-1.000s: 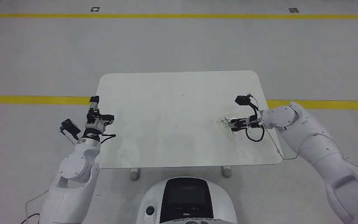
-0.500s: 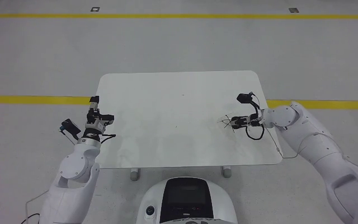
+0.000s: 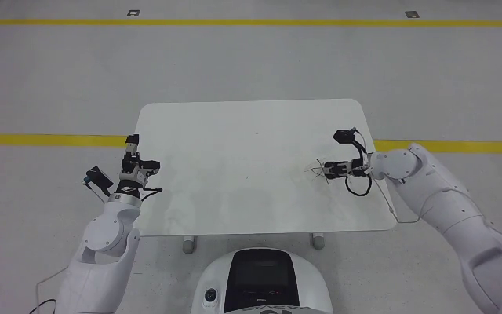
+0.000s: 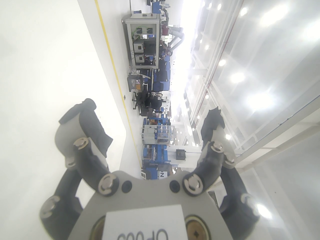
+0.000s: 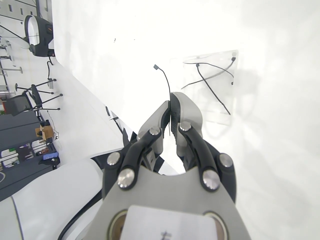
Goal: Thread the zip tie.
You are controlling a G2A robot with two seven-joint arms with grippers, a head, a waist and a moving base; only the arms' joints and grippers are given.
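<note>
My right gripper is shut on a thin black zip tie, whose square head sticks out past the fingertips and curves upward. In the top view the right gripper hovers over the right part of the white table, with the zip tie at its tip. A clear flat tray beside it holds several more black zip ties. My left gripper is open and holds nothing; the top view has that left gripper raised by the table's left edge.
The table's right edge runs close to my right gripper. A thin cable trails along the table's right edge. Yellow floor lines pass behind the table.
My right gripper has lifted and shifted slightly away from the tray with the zip tie in it. The left arm has kept still.
</note>
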